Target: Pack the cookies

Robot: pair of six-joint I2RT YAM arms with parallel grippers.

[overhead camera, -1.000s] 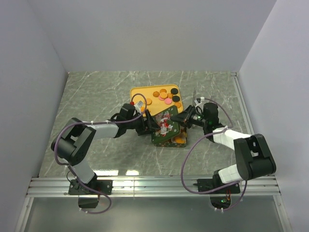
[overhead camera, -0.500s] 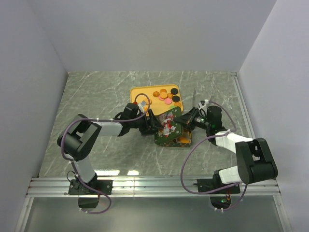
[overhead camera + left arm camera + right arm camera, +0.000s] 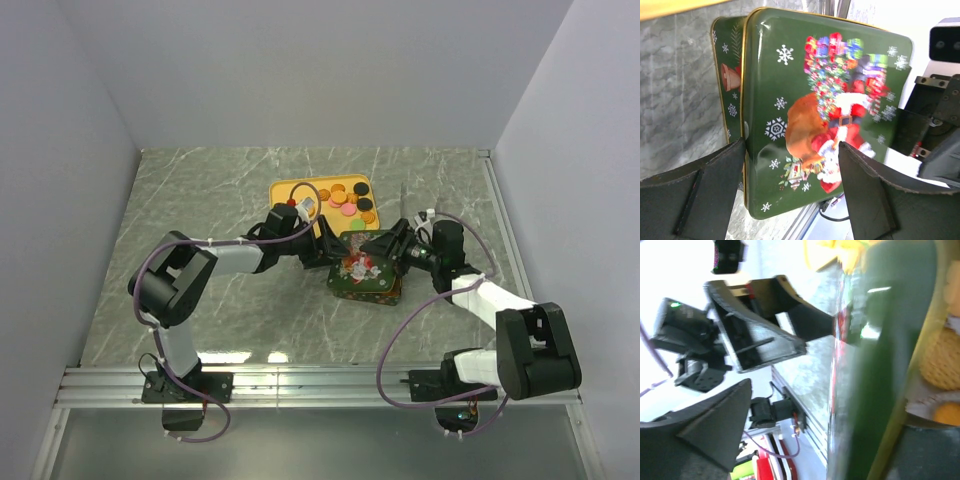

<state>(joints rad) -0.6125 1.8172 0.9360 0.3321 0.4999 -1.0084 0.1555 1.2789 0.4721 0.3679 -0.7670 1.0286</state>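
Observation:
The cookies (image 3: 345, 200) lie on a yellow tray (image 3: 290, 190) at the back; they are orange rounds with a few pink and black ones. In front of the tray stands a green tin (image 3: 388, 296) whose Santa lid (image 3: 365, 268) (image 3: 805, 90) lies over it. My left gripper (image 3: 328, 252) (image 3: 792, 150) is open at the lid's left edge, its fingers spread in front of the lid's face. My right gripper (image 3: 383, 247) (image 3: 835, 415) is open at the lid's right edge, the blurred green rim (image 3: 890, 340) between its jaws. More cookies (image 3: 940, 362) show in a paper cup under that rim.
Grey marbled tabletop (image 3: 200, 220) surrounds the tin and tray. White walls (image 3: 90, 150) close in the left, back and right. The metal rail (image 3: 320, 380) with both arm bases runs along the near edge. The left gripper's fingers (image 3: 760, 335) show in the right wrist view.
The lid was tilted up between both grippers and now sits askew on the tin. My right gripper has opened and let go of it. The left arm has reached further right.

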